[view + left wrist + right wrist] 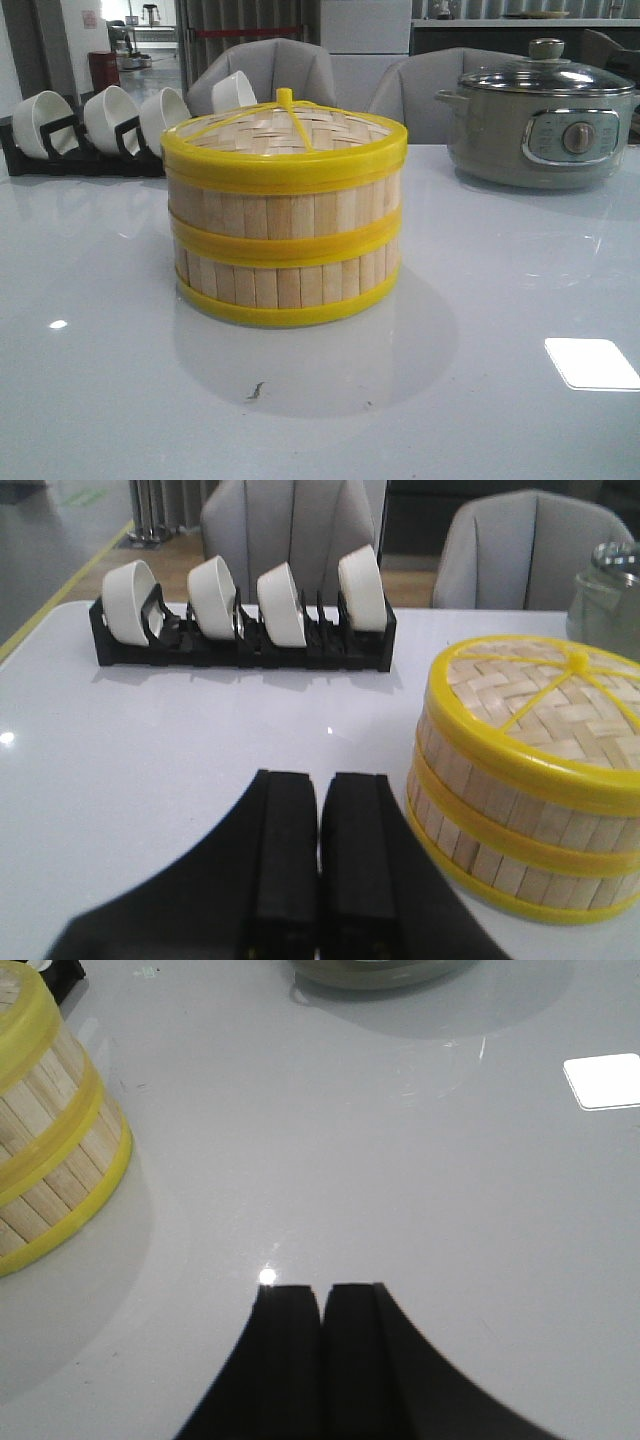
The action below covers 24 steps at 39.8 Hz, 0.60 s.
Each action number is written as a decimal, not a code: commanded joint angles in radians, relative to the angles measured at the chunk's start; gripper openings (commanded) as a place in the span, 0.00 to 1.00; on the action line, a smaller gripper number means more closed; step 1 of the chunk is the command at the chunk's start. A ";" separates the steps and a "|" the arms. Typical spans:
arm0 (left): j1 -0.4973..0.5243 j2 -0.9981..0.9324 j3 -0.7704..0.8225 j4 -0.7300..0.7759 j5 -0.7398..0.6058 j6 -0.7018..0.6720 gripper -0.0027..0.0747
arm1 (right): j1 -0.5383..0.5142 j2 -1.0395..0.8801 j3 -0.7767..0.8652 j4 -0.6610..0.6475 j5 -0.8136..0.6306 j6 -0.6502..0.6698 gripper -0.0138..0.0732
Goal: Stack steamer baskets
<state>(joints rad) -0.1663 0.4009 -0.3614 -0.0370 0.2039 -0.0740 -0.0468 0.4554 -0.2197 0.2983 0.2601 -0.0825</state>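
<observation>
Behind steamer baskets (285,225): bowl rack (85,150), pot (540,125).

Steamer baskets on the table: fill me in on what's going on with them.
Nothing is being handled right now. The steamer baskets stand stacked two high on the white table, with the woven lid on top. The left claw and right claw are both shut and empty, clear of the stack. The stacking looks finished.
</observation>
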 commanded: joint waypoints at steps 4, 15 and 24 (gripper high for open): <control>0.044 -0.125 0.096 -0.034 -0.169 0.001 0.14 | -0.003 0.004 -0.029 -0.007 -0.069 -0.008 0.22; 0.074 -0.304 0.324 -0.058 -0.360 0.001 0.14 | -0.003 0.004 -0.029 -0.007 -0.069 -0.008 0.22; 0.074 -0.388 0.369 -0.052 -0.342 0.003 0.14 | -0.003 0.004 -0.029 -0.007 -0.067 -0.008 0.22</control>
<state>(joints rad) -0.0952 0.0180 0.0064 -0.0846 -0.0600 -0.0740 -0.0468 0.4554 -0.2197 0.2983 0.2613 -0.0825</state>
